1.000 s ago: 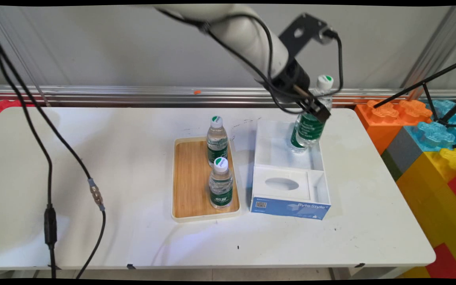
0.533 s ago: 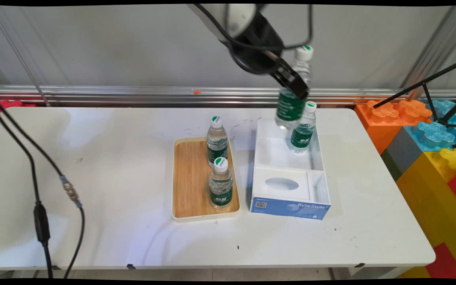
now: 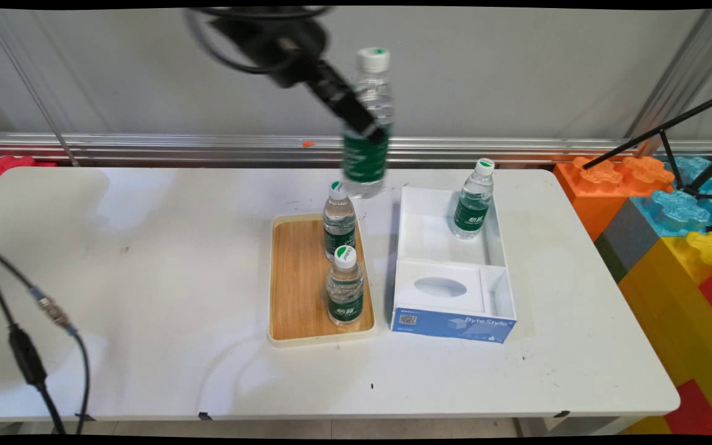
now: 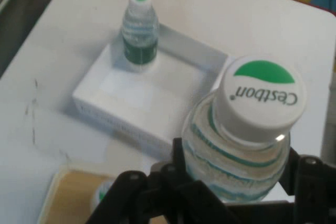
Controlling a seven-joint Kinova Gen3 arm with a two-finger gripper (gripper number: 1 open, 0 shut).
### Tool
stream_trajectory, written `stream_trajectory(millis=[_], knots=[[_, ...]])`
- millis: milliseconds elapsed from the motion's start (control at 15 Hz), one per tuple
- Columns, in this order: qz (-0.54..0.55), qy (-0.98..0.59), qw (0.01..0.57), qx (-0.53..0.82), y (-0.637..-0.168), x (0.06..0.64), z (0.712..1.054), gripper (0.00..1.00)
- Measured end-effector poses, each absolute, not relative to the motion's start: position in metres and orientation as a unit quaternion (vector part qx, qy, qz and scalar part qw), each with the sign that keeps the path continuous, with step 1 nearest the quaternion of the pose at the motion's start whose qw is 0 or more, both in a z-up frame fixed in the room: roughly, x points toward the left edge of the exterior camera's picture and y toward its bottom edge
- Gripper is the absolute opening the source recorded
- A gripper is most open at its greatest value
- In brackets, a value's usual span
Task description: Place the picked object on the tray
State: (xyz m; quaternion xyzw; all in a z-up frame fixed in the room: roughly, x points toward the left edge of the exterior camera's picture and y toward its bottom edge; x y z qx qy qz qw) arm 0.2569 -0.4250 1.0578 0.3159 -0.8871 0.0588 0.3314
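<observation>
My gripper (image 3: 365,131) is shut on a clear water bottle (image 3: 368,99) with a green label and white cap, held upright high above the table's far side, over the far end of the wooden tray (image 3: 297,278). In the hand view the held bottle (image 4: 247,135) fills the lower right, squeezed in my gripper (image 4: 231,182). Two like bottles stand on the tray, one at the far end (image 3: 339,219) and one nearer (image 3: 344,286). A third bottle (image 3: 473,199) stands in the far part of the white open box (image 3: 436,235), which also shows as a bottle (image 4: 139,32) in a box (image 4: 131,103) from above.
The box's front is blue with a white insert holding an oval hole (image 3: 439,287). Coloured giant building blocks (image 3: 671,216) are stacked at the table's right. A black tripod leg (image 3: 659,133) crosses the upper right. Black cables (image 3: 28,352) hang at the lower left.
My gripper has lifted the bottle out of the white box and carried it up and left, to above the tray's far end. A second bottle in the box became visible.
</observation>
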Motion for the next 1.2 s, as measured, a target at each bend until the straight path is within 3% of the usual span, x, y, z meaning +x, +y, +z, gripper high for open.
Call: stream_trajectory(millis=[533,1200], knots=[[0.048,-0.899,0.337,0.275,-0.385,0.376,1.024,0.00],[0.047,-0.901,0.373,0.215,-0.377,0.415,0.937,0.00]])
